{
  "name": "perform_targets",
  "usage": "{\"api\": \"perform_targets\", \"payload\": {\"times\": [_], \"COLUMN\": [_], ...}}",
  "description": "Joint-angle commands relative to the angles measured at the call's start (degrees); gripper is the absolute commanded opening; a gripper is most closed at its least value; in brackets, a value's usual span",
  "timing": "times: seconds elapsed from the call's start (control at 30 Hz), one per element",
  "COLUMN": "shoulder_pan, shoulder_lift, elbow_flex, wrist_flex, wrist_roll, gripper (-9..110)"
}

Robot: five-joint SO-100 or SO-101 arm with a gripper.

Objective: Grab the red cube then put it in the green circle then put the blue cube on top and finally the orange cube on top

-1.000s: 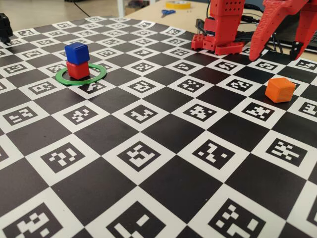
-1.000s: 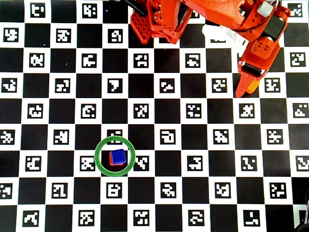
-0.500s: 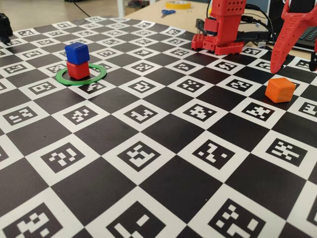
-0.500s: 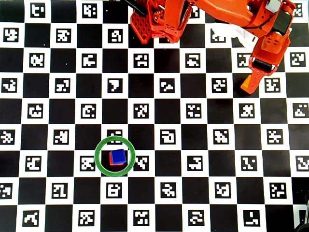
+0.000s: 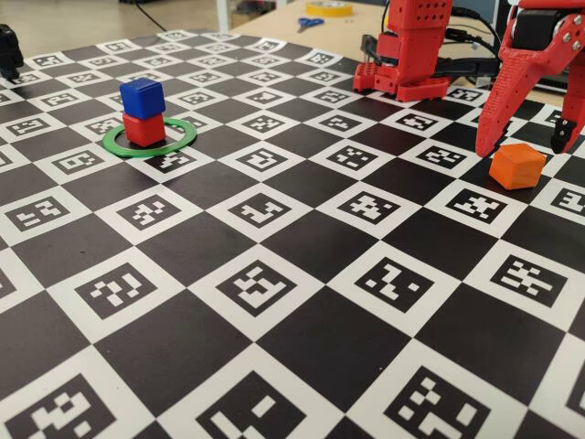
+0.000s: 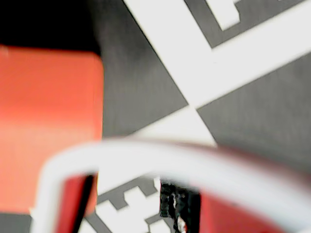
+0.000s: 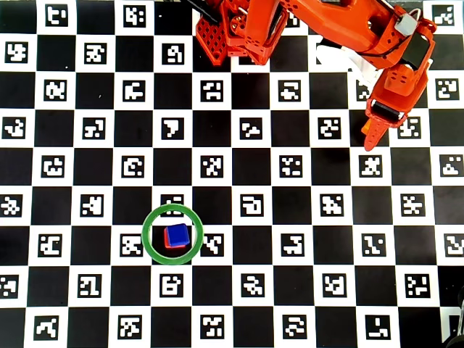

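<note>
Two cubes stand stacked in the fixed view: the blue cube [image 5: 143,95] sits on the red cube [image 5: 144,128], and the red one rests inside the green circle [image 5: 150,138] at about ten o'clock of the frame. The orange cube [image 5: 517,165] lies alone on the checkered board [image 5: 274,283] at about three o'clock, well apart from the stack. The gripper [image 5: 523,146] hangs over it with its fingers spread, one tip ending just at the cube's nine o'clock side, the other at its two o'clock side near the frame edge; neither tip clearly touches the cube. The arm's red base [image 5: 409,55] stands at one o'clock, and a pair of scissors [image 5: 309,23] and a roll of yellow tape [image 5: 329,7] lie beyond the board at twelve o'clock.

In the wrist view the orange cube [image 6: 48,126] fills the nine o'clock side, blurred and very close, with the board's marker squares beside it; a pale curved part of the arm crosses the six o'clock edge.

In the overhead view the blue cube [image 7: 177,234] hides nearly all of the red cube, both within the green circle [image 7: 148,233] at about seven o'clock. The gripper [image 7: 373,136] points down at about two o'clock; the orange cube is mostly hidden beneath it, and the spread of the fingers cannot be judged here.
</note>
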Motion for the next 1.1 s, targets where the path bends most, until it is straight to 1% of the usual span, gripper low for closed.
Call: {"api": "perform_targets", "payload": {"times": [0.0,0.23,0.7,1.07], "shoulder_pan": [0.7,1.7,2.2,2.5], "shoulder_lift": [1.2,1.4,1.2,1.0], "elbow_flex": [0.6,3.9,4.5,6.1], "wrist_flex": [-6.9,-12.4,-15.6,-18.6], "wrist_roll": [4.1,4.2,4.7,5.2], "gripper": [43,42,39,29]}}
